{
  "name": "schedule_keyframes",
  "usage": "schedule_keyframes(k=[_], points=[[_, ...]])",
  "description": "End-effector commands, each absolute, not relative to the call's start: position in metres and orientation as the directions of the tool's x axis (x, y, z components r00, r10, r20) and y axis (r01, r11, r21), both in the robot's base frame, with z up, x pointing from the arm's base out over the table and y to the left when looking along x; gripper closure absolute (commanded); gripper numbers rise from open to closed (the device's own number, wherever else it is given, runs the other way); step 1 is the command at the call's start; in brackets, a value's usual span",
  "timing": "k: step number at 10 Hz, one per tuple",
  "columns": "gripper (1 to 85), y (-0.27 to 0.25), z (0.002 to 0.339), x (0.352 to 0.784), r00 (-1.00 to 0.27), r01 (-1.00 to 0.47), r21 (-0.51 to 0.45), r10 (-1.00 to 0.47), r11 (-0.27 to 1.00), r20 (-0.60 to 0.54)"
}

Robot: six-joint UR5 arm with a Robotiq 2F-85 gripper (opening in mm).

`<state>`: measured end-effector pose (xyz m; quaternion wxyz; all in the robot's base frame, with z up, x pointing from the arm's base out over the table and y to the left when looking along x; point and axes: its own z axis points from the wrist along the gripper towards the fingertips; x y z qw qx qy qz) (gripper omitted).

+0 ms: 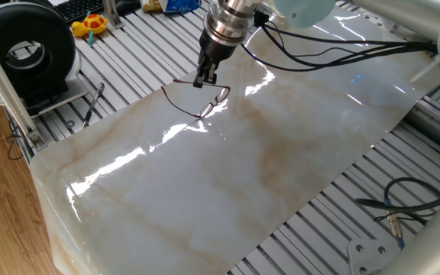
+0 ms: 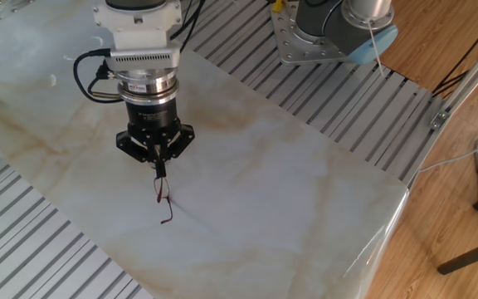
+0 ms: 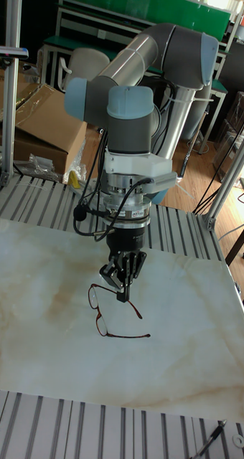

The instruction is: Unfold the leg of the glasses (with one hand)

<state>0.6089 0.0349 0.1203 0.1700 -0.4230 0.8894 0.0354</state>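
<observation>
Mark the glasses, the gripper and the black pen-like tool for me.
glasses (image 3: 102, 321): tall fixed view, front rim.
gripper (image 3: 122, 298): tall fixed view, fingertips.
black pen-like tool (image 1: 94, 103): one fixed view, mid-shaft, on the slats.

Your arm (image 3: 147, 61) is grey tubing with pale blue joint caps, a silver wrist, looping black cables (image 3: 90, 208) and black jaws.
</observation>
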Motion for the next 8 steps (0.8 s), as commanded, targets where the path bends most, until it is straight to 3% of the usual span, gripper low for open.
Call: schedule_keyframes(k=[1, 3, 5, 6, 8], points=[[84.3, 0.036, 0.1196, 0.6122, -0.586, -0.761, -0.08, -0.735, 0.644, -0.342], [84.3, 0.0349, 0.1192, 0.6123, -0.586, -0.761, -0.083, -0.736, 0.643, -0.339], [77.3, 0.034, 0.1178, 0.6137, -0.579, -0.765, -0.09, -0.743, 0.637, -0.335], [66.0, 0.0328, 0.1173, 0.615, -0.574, -0.768, -0.099, -0.749, 0.633, -0.331], [55.3, 0.0333, 0.1173, 0.6142, -0.573, -0.771, -0.096, -0.751, 0.63, -0.328]])
